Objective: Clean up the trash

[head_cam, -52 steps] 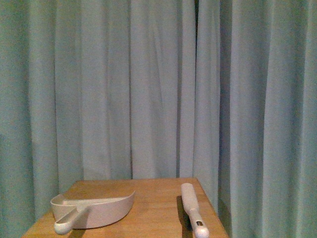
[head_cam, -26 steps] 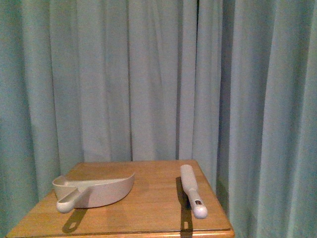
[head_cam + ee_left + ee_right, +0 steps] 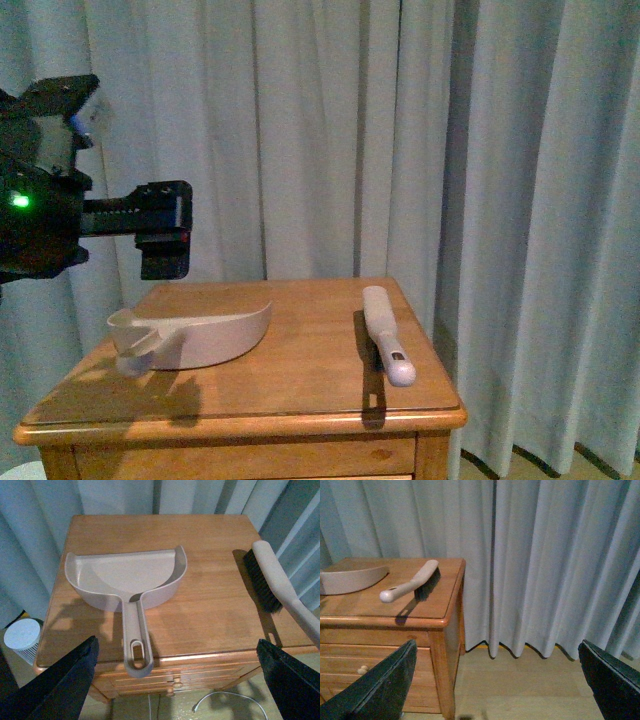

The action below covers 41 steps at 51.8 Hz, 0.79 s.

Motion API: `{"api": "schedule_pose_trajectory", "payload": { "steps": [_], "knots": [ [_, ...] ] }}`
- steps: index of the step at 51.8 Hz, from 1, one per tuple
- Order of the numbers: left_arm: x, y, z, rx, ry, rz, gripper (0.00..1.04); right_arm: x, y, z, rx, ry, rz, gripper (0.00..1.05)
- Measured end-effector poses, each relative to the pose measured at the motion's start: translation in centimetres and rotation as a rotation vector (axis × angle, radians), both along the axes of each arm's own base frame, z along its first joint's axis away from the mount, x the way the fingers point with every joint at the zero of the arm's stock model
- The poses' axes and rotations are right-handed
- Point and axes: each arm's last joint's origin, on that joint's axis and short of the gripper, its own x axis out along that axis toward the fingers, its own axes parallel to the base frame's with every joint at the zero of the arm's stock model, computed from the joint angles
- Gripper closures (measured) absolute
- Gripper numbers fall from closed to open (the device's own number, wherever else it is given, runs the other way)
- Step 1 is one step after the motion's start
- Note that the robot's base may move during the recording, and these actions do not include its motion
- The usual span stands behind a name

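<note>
The trash is out of view in every frame. A pinkish-beige scoop (image 3: 200, 335) (image 3: 127, 582) lies on the left of the wooden nightstand (image 3: 300, 385), its handle sticking out over the front edge. A beige hand brush (image 3: 385, 335) (image 3: 272, 577) (image 3: 412, 585) lies on the right side. My left gripper (image 3: 165, 240) (image 3: 175, 690) hangs open above the scoop's handle end and holds nothing. My right gripper (image 3: 495, 690) is open over the floor to the right of the nightstand, also with nothing in it.
Grey-blue curtains (image 3: 330, 140) hang close behind and to the right of the nightstand. A white round container (image 3: 22, 637) stands on the floor to its left. A cable (image 3: 225, 700) lies on the floor in front of the drawers (image 3: 150, 685).
The front view has shifted, so the nightstand now sits higher in the picture and its front edge shows. My left arm has come into view at the left.
</note>
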Motion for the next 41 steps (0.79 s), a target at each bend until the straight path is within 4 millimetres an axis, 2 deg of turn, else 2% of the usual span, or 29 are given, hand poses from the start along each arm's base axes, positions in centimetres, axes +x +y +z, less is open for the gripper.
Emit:
{"api": "schedule_pose_trajectory", "payload": {
  "steps": [11,16,23,31,41],
  "knots": [
    [4.8,-0.8,-2.4,0.098,0.133,0.018,0.08,0.0,0.0,0.0,0.0,0.0,0.0,0.07],
    [6.1,-0.9,-2.8,0.125,0.171,0.012,0.08,0.0,0.0,0.0,0.0,0.0,0.0,0.07],
    [8.4,0.0,-3.3,0.195,0.21,0.035,0.08,0.0,0.0,0.0,0.0,0.0,0.0,0.07],
    [9.1,0.8,-4.2,0.226,0.25,0.056,0.08,0.0,0.0,0.0,0.0,0.0,0.0,0.07],
    [9.4,0.7,-5.3,0.223,0.281,0.038,0.08,0.0,0.0,0.0,0.0,0.0,0.0,0.07]
  ]
}}
